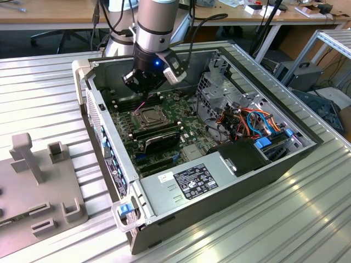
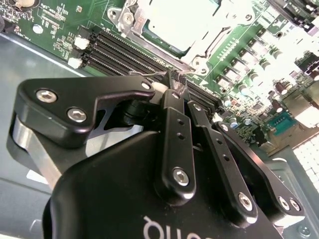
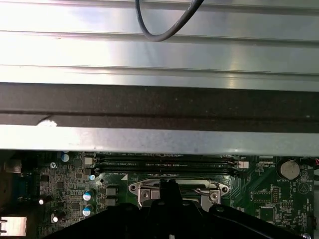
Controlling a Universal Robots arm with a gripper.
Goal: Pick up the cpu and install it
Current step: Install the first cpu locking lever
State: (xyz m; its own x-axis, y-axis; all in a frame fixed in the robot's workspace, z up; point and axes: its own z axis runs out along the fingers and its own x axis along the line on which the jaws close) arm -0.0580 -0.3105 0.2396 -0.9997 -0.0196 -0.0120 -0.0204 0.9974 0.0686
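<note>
Nearest in the exterior view lies the ribbed aluminium table (image 1: 263, 230), with a grey plastic fixture of posts and slots (image 1: 38, 186) resting on it at the exterior view's left. Next comes the open grey metal computer case (image 1: 230, 181), lying on its side. Its near end is taken up by a grey power supply box with a black label (image 1: 186, 183).

Beyond that box spreads the green motherboard (image 1: 170, 131), and toward the exterior view's right a bundle of orange and blue cables (image 1: 255, 121) crosses the drive bay. Near the middle of the board sits the cpu (image 1: 148, 115), a small flat silver-grey square chip lying in its socket. In the second wrist view it is ringed by a shiny metal retention frame (image 2: 134, 30), with long black memory slots (image 2: 134, 52) just beside.

The black gripper (image 1: 145, 96) hangs just above the board at the far side of the socket, apart from the chip. Its fingers (image 2: 172, 129) are drawn together with no gap at the tips and no chip between them. A thin metal rod (image 2: 149, 74) runs by the tips; whether they pinch it cannot be told.

Above rises the silver-grey robot arm (image 1: 156, 22), and farthest back stands a wooden desk (image 1: 55, 16).
</note>
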